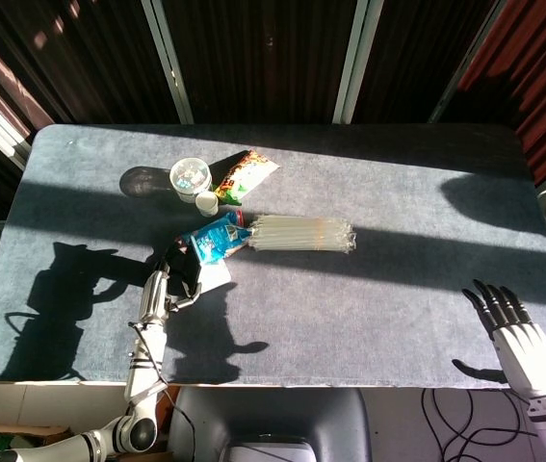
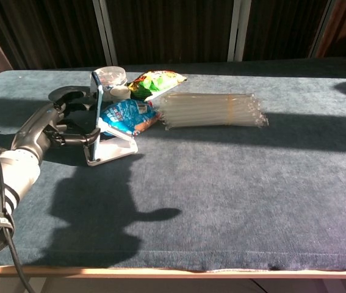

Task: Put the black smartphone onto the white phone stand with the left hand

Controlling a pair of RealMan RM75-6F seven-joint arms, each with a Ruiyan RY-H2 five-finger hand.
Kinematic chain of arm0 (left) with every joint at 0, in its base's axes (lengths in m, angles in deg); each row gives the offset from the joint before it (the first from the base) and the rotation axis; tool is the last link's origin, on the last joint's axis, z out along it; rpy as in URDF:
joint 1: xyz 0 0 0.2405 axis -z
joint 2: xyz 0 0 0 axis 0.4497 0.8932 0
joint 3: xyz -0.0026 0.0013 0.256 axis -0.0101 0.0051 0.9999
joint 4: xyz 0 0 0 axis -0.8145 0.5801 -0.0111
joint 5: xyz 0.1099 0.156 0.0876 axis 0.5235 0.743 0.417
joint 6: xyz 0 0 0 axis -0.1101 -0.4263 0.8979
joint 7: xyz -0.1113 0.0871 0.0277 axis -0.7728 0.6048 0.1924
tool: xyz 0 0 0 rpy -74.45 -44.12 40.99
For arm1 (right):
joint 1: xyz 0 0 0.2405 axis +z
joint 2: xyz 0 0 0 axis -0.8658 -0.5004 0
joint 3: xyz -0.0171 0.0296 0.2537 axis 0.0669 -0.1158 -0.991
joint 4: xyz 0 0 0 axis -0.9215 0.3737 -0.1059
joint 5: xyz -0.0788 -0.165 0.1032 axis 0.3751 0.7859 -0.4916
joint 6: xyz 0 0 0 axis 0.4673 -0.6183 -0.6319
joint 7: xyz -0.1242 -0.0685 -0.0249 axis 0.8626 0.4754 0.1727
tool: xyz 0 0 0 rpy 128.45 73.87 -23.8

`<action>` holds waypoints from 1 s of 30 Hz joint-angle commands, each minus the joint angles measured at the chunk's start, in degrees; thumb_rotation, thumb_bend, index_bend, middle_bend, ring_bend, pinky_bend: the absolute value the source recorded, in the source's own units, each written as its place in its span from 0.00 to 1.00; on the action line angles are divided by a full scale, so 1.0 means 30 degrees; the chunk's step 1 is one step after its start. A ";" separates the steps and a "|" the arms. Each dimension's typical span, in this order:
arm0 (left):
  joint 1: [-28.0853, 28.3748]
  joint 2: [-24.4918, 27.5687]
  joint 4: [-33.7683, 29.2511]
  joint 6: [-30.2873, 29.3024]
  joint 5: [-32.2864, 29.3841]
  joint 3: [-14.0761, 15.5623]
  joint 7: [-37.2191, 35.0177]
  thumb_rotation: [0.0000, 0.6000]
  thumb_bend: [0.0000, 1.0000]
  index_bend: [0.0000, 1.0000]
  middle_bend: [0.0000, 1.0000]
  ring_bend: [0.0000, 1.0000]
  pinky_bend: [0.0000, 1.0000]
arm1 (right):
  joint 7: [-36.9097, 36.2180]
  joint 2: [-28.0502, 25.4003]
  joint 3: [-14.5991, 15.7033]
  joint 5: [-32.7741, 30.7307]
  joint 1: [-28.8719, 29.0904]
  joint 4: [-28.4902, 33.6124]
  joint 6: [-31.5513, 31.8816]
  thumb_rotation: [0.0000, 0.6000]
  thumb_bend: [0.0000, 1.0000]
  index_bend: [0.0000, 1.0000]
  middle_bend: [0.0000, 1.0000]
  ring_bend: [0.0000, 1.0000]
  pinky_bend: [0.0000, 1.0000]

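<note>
The thin black smartphone (image 2: 97, 104) rests upright on the flat white plastic phone stand (image 2: 113, 150), the left hand open around it — near the worktop's left edge. The hand must now draw back gently.

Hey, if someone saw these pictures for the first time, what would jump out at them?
Probably the left hand at the table's near left, letting go of the phone, which stands upright on the white stand. Next, the cluster behind it: a blue packet, a green snack bag, a cup and a long bundle of clear tubes. The right hand sits open at the near right edge.
</note>
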 commanded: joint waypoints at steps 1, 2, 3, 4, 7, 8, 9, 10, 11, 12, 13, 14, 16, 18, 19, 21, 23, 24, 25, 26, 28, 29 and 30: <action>-0.0041 0.0224 -0.0230 -0.0052 0.0257 0.0122 -0.0047 1.00 0.30 0.01 0.03 0.06 0.06 | 0.0011 0.0004 -0.0010 -0.0002 0.0002 -0.0008 0.0006 1.00 0.21 0.00 0.00 0.00 0.00; -0.0058 0.0303 -0.0333 -0.0084 0.0361 0.0180 -0.0047 1.00 0.30 0.00 0.00 0.04 0.05 | 0.0034 0.0009 -0.0014 -0.0002 0.0002 -0.0016 0.0007 1.00 0.21 0.00 0.00 0.00 0.00; -0.0078 0.0403 -0.0458 -0.0099 0.0471 0.0255 -0.0042 1.00 0.29 0.00 0.00 0.02 0.03 | 0.0059 0.0017 -0.0016 0.0000 0.0005 -0.0021 0.0003 1.00 0.22 0.00 0.00 0.00 0.00; -0.0106 0.0516 -0.0615 -0.0105 0.0568 0.0326 -0.0059 1.00 0.29 0.00 0.00 0.01 0.03 | 0.0077 0.0024 -0.0013 0.0006 0.0010 -0.0018 -0.0007 1.00 0.21 0.00 0.00 0.00 0.00; -0.0128 0.0585 -0.0716 -0.0110 0.0617 0.0364 -0.0075 1.00 0.29 0.00 0.00 0.00 0.02 | 0.0085 0.0028 -0.0011 0.0009 0.0011 -0.0016 -0.0012 1.00 0.22 0.00 0.00 0.00 0.00; -0.0146 0.0670 -0.0840 -0.0116 0.0693 0.0416 -0.0086 1.00 0.28 0.00 0.00 0.00 0.02 | 0.0095 0.0031 -0.0008 0.0015 0.0012 -0.0016 -0.0016 1.00 0.21 0.00 0.00 0.00 0.00; -0.0193 0.0846 -0.1081 -0.0138 0.0841 0.0528 -0.0087 1.00 0.28 0.00 0.00 0.00 0.01 | 0.0123 0.0037 -0.0006 0.0028 0.0013 -0.0019 -0.0014 1.00 0.22 0.00 0.00 0.00 0.00; -0.0403 0.1630 -0.1894 -0.0554 0.1751 0.1052 0.0054 1.00 0.28 0.00 0.00 0.00 0.01 | 0.0125 0.0039 0.0010 0.0046 -0.0006 -0.0017 0.0010 1.00 0.22 0.00 0.00 0.00 0.00; -0.0565 0.2205 -0.2378 -0.0674 0.2128 0.1350 0.0177 1.00 0.28 0.00 0.00 0.00 0.01 | 0.0102 0.0036 0.0014 0.0049 -0.0015 -0.0021 0.0024 1.00 0.21 0.00 0.00 0.00 0.00; -0.0750 0.3030 -0.2948 -0.0748 0.2532 0.1705 0.0478 1.00 0.28 0.00 0.00 0.00 0.01 | 0.0074 0.0030 0.0008 0.0051 -0.0029 -0.0029 0.0059 1.00 0.22 0.00 0.00 0.00 0.00; -0.0886 0.3768 -0.3394 -0.0715 0.2796 0.1990 0.0773 1.00 0.28 0.00 0.00 0.00 0.01 | 0.0060 0.0025 0.0004 0.0048 -0.0040 -0.0037 0.0082 1.00 0.22 0.00 0.00 0.00 0.00; -0.1028 0.4623 -0.3884 -0.0591 0.3013 0.2303 0.1113 1.00 0.28 0.00 0.00 0.00 0.01 | 0.0049 0.0022 0.0002 0.0042 -0.0053 -0.0046 0.0101 1.00 0.21 0.00 0.00 0.00 0.00; -0.1342 0.6489 -0.4816 -0.0382 0.3367 0.2880 0.1875 1.00 0.29 0.00 0.00 0.00 0.00 | 0.0076 0.0041 0.0007 0.0020 -0.0070 -0.0074 0.0101 1.00 0.21 0.00 0.00 0.00 0.00; -0.1745 0.8670 -0.5830 -0.0218 0.3722 0.3537 0.2654 1.00 0.29 0.00 0.00 0.00 0.00 | 0.0221 0.0090 0.0022 -0.0004 -0.0068 -0.0077 0.0037 1.00 0.21 0.00 0.00 0.00 0.00; -0.2038 0.9896 -0.6287 -0.0318 0.4095 0.3983 0.3056 1.00 0.30 0.00 0.00 0.00 0.00 | 0.0374 0.0134 0.0047 0.0000 -0.0059 -0.0069 -0.0027 1.00 0.22 0.00 0.00 0.00 0.00; -0.2550 1.1629 -0.6797 -0.0557 0.4632 0.4737 0.3764 1.00 0.31 0.00 0.00 0.00 0.00 | 0.0616 0.0214 0.0069 -0.0010 -0.0047 -0.0032 -0.0113 1.00 0.22 0.00 0.00 0.00 0.00; -0.3311 1.3289 -0.7218 -0.0996 0.4971 0.5626 0.4694 1.00 0.31 0.00 0.00 0.00 0.00 | 0.0935 0.0313 0.0090 -0.0040 -0.0041 0.0024 -0.0207 1.00 0.21 0.00 0.00 0.00 0.00; -0.3685 1.3712 -0.7276 -0.1373 0.5058 0.5906 0.5038 1.00 0.31 0.00 0.00 0.00 0.00 | 0.1068 0.0359 0.0086 -0.0050 -0.0049 0.0057 -0.0208 1.00 0.21 0.00 0.00 0.00 0.00; -0.4159 1.4045 -0.7197 -0.1929 0.5257 0.6236 0.5291 1.00 0.31 0.00 0.00 0.00 0.00 | 0.1273 0.0423 0.0080 0.0009 -0.0048 0.0082 -0.0174 1.00 0.21 0.00 0.00 0.00 0.00; -0.4524 1.4165 -0.7060 -0.2361 0.5324 0.6429 0.5472 1.00 0.31 0.00 0.00 0.00 0.00 | 0.1426 0.0464 0.0082 0.0087 -0.0047 0.0098 -0.0133 1.00 0.22 0.00 0.00 0.00 0.00; -0.5155 1.4199 -0.6616 -0.3110 0.5341 0.6706 0.6152 1.00 0.31 0.00 0.00 0.00 0.00 | 0.1625 0.0571 0.0078 0.0182 -0.0075 0.0134 -0.0025 1.00 0.21 0.00 0.00 0.00 0.00; -0.5516 1.4080 -0.6384 -0.3495 0.5116 0.6741 0.6615 1.00 0.31 0.00 0.00 0.00 0.00 | 0.1753 0.0637 0.0081 0.0178 -0.0089 0.0169 -0.0022 1.00 0.21 0.00 0.00 0.00 0.00; -0.5725 1.3903 -0.6173 -0.3771 0.4942 0.6682 0.6888 1.00 0.31 0.00 0.00 0.00 0.00 | 0.1850 0.0682 0.0077 0.0174 -0.0098 0.0195 -0.0014 1.00 0.21 0.00 0.00 0.00 0.00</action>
